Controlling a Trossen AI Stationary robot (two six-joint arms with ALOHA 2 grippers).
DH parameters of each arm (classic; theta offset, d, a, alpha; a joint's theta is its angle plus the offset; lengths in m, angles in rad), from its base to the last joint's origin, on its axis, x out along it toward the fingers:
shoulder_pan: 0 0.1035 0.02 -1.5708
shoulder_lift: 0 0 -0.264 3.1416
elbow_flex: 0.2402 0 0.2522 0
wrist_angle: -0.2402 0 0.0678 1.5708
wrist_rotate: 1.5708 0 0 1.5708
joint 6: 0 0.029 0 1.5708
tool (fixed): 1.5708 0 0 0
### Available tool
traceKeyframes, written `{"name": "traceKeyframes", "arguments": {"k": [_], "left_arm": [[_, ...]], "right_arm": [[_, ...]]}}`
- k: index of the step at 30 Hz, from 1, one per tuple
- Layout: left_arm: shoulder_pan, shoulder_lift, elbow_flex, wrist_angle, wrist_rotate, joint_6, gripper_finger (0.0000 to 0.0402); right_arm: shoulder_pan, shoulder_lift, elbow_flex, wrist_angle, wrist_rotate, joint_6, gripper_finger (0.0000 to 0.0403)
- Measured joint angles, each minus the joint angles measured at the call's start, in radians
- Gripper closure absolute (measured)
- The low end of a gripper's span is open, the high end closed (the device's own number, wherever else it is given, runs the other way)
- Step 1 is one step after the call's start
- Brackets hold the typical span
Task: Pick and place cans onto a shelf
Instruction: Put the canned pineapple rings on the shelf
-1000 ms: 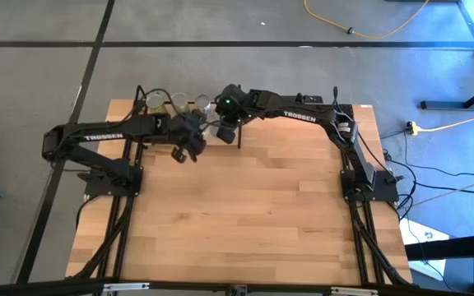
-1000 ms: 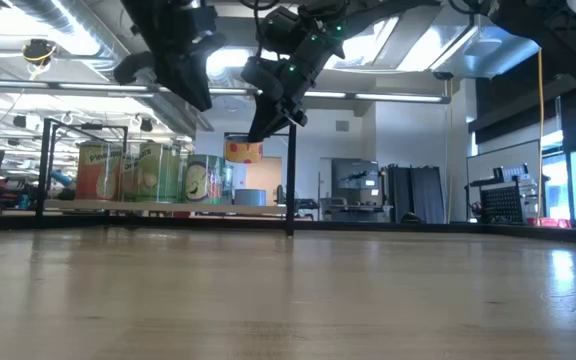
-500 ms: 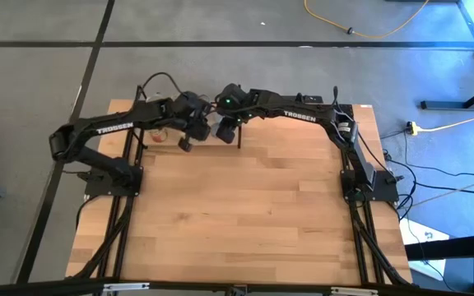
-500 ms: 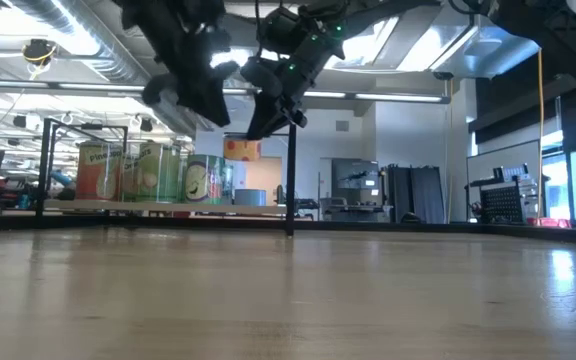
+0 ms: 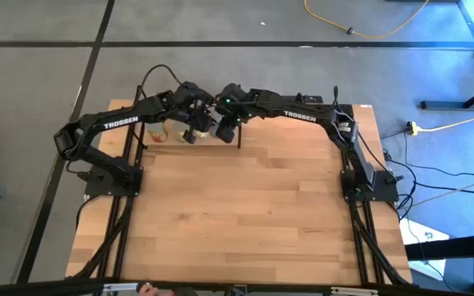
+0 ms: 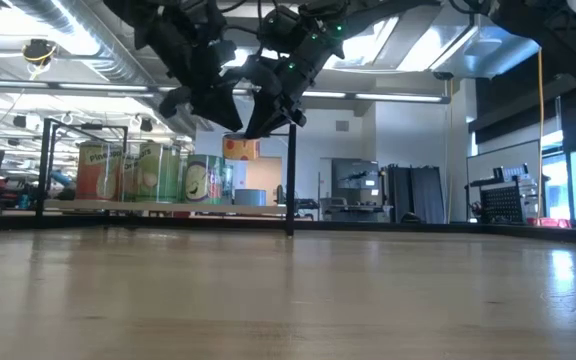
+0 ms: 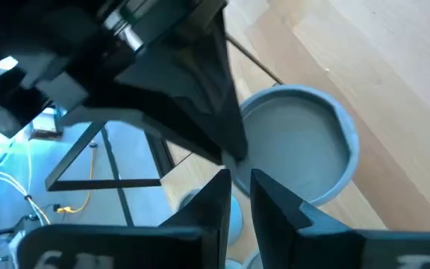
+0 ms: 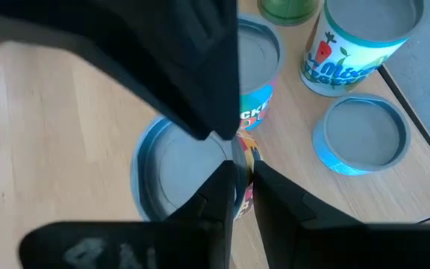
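Cans (image 6: 148, 172) stand in a row on the shelf (image 6: 168, 207), the black-posted rack with a light wooden board at the far edge of the table (image 5: 245, 214) — green and yellow labels show side by side in the low view, with one more yellow-and-red can (image 6: 242, 150) hanging higher, just beside the shelf's tall right post. From above, both arms reach to that same far edge and their wrists nearly meet over the shelf. The left gripper (image 5: 191, 131) hovers above the cans; its wrist camera shows the two dark fingers (image 7: 222, 196) drawn almost together with only a thin slit between them and nothing held, a round grey can top (image 7: 297, 153) lying beyond them. The right gripper (image 5: 225, 130) sits just beside it. In its wrist view the jaws are pinched close on the rim of a blue-edged can (image 8: 189, 175) with a red-and-yellow label, while four other cans stand near it on the board — a blue-labelled one, a green one, a white one with red print, and one with a plain grey top.
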Motion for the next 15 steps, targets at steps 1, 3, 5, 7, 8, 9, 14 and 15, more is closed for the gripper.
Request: {"name": "traceKeyframes", "arguments": {"k": [1, 3, 5, 7, 8, 9, 14, 15], "left_arm": [[0.006, 0.0, 0.0, 0.0, 0.01, 0.0, 0.0355], [0.011, 0.009, 0.0, 0.005, 0.02, -0.001, 0.0355], [0.014, 0.014, 0.0, 0.003, 0.016, -0.009, 0.0355], [0.019, 0.013, 0.0, 0.008, 0.006, -0.042, 0.0355], [0.02, 0.013, 0.0, 0.008, 0.003, -0.064, 0.0355], [0.02, 0.013, 0.0, 0.007, 0.003, -0.086, 0.0355], [0.024, 0.013, 0.0, 0.007, -0.008, -0.164, 0.0355], [0.024, 0.014, 0.0, 0.007, -0.008, -0.173, 0.0355]], "right_arm": [[0.0, 0.0, 0.0, 0.001, 0.0, 0.0, 0.035], [0.0, 0.0, 0.0, 0.002, -0.001, 0.0, 0.035], [0.0, 0.0, 0.0, 0.002, 0.0, 0.0, 0.035], [0.0, 0.0, 0.0, 0.004, 0.0, 0.0, 0.035], [0.0, 0.0, 0.0, 0.005, 0.0, 0.0, 0.035], [0.0, 0.0, 0.0, 0.005, 0.0, 0.0, 0.035], [0.0, 0.0, 0.0, 0.015, 0.0, 0.0, 0.035], [0.0, 0.0, 0.0, 0.015, 0.0, 0.0, 0.035]]}}
